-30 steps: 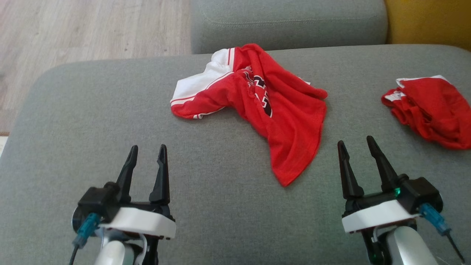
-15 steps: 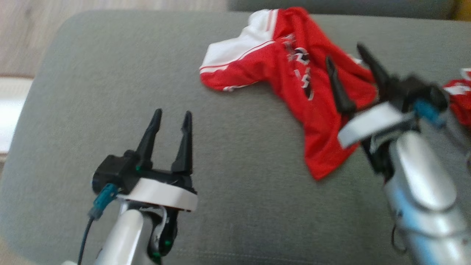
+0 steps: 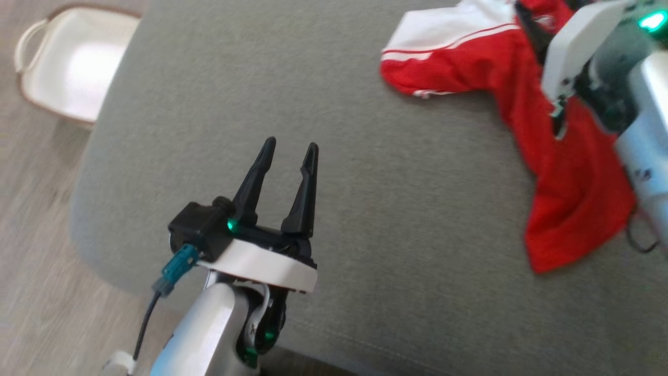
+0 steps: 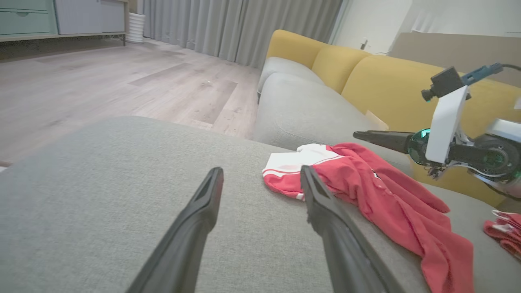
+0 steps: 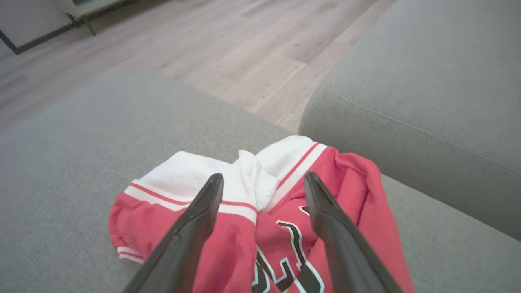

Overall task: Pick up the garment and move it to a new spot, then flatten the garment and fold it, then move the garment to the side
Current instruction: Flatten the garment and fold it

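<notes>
A crumpled red garment [image 3: 558, 172] with white sleeves and a black number lies on the grey sofa seat [image 3: 365, 250], at the upper right of the head view. My right gripper [image 5: 263, 177] hovers open just above its white collar end [image 5: 244, 175], with nothing between the fingers. The left wrist view shows that gripper [image 4: 380, 138] from the side, a little above the garment [image 4: 390, 195]. My left gripper [image 3: 290, 145] stands open over bare seat, well to the left of the garment. The same gripper [image 4: 260, 171] holds nothing in its own wrist view.
A second bunched red garment [image 4: 502, 232] lies at the seat's far right. A white basket [image 3: 73, 62] sits on the wooden floor beyond the seat's left edge. A grey cushion [image 5: 427, 81] and a yellow backrest [image 4: 366, 73] bound the far side.
The head camera has swung left and down. My right arm has reached forward from the near edge to above the garment's collar end. Both grippers stay open.
</notes>
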You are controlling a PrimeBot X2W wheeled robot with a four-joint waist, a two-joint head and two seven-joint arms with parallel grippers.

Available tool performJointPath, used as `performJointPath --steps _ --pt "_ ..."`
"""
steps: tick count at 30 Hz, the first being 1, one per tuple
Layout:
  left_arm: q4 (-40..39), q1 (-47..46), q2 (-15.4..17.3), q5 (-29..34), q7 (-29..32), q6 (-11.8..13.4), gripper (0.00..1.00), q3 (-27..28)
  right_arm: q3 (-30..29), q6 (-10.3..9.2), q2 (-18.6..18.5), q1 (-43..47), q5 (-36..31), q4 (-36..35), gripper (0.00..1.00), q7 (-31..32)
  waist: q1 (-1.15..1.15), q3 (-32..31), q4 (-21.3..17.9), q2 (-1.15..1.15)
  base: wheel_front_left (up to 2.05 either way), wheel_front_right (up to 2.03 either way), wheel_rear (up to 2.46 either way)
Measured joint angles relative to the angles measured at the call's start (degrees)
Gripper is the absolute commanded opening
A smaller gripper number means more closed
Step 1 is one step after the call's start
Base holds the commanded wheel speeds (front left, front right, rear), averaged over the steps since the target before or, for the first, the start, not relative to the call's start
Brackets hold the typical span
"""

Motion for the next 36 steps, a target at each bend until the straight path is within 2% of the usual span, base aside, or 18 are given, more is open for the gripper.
performJointPath --steps 8,12,18,19,20,28,36 --pt "-1.13 -1.42 -0.05 -2.53 0.0 1.09 1.0 -2.24 7.1 0.0 -4.6 -6.56 5.67 7.36 1.0 8.08 0.0 3.95 6.02 0.0 0.0 0.0 0.0" --pt "-1.13 -1.46 -0.05 -2.6 0.0 1.19 1.0 -2.99 9.67 0.0 -6.11 -8.9 6.86 9.48 1.0 8.21 0.0 5.31 7.82 0.0 0.0 0.0 0.0" --pt "-1.09 -1.67 -0.09 -2.53 0.0 1.25 1.0 -3.92 12.17 0.0 -6.14 -10.6 10.68 12.03 1.0 9.29 0.0 6.29 8.59 0.0 0.0 0.0 0.0" --pt "-1.09 -1.83 -0.09 -2.53 0.0 1.26 1.0 -4.0 12.34 0.0 -6.14 -10.87 11.31 12.55 0.56 9.29 0.0 6.38 8.57 0.0 0.0 0.0 0.0" --pt "-1.09 -1.98 -0.09 -2.53 0.0 1.26 1.0 -4.04 12.59 0.0 -6.15 -11.09 11.68 12.91 0.0 9.29 0.0 6.43 8.52 0.0 0.0 0.0 0.0" --pt "-0.86 -2.72 -0.1 -2.53 0.0 1.7 1.0 -4.13 15.22 0.0 -6.01 -11.62 16.14 12.16 0.0 5.41 0.0 5.98 7.51 0.0 0.0 0.0 0.0" --pt "0.15 -2.68 -0.1 -2.25 0.0 1.68 1.0 -3.0 21.37 0.0 -5.53 -10.8 22.35 3.32 0.0 -2.35 0.0 3.48 5.63 0.0 0.0 0.0 0.0"
